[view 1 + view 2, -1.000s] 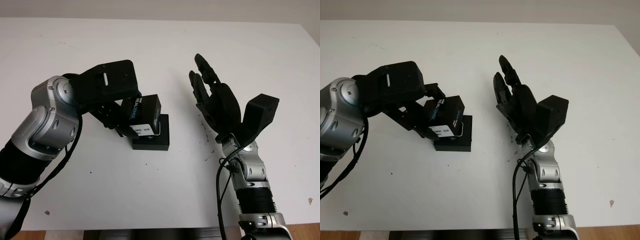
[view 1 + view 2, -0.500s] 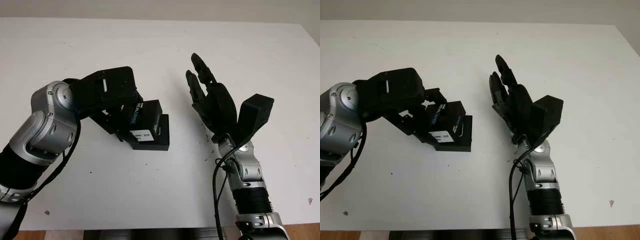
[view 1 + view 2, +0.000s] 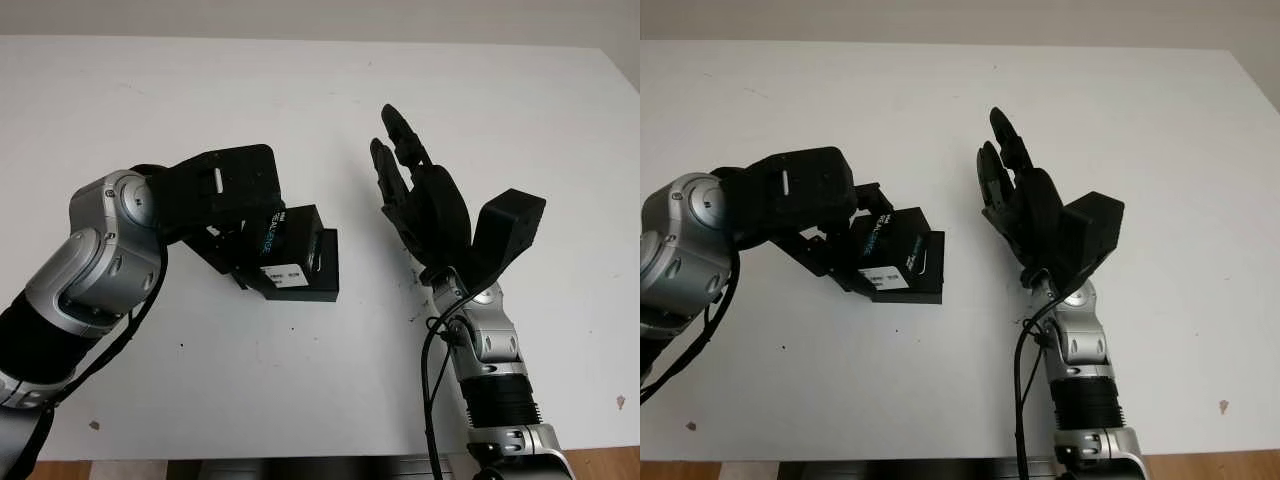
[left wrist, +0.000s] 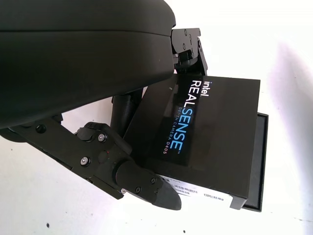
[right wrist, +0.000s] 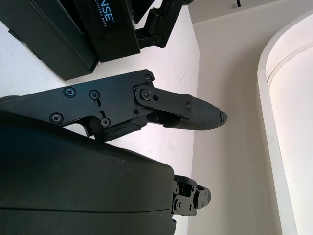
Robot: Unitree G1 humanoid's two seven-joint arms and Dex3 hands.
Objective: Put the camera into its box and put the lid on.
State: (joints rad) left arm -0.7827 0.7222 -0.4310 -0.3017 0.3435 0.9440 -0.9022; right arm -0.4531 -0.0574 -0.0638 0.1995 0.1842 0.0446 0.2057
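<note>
On table (image 3: pixel 200 400), one lid (image 3: pixel 283 238) (left hand (image 3: pixel 225 200) gripping), one box (image 3: pixel 322 272).

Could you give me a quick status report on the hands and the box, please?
Left hand shut on lid, held over box base, offset, not seated. Right hand open, raised beside box. Nothing in the way.

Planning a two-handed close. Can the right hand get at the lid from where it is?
Probably yes: the open right hand hovers beside the lid, bare table between them. The left hand grips the lid's far side.
</note>
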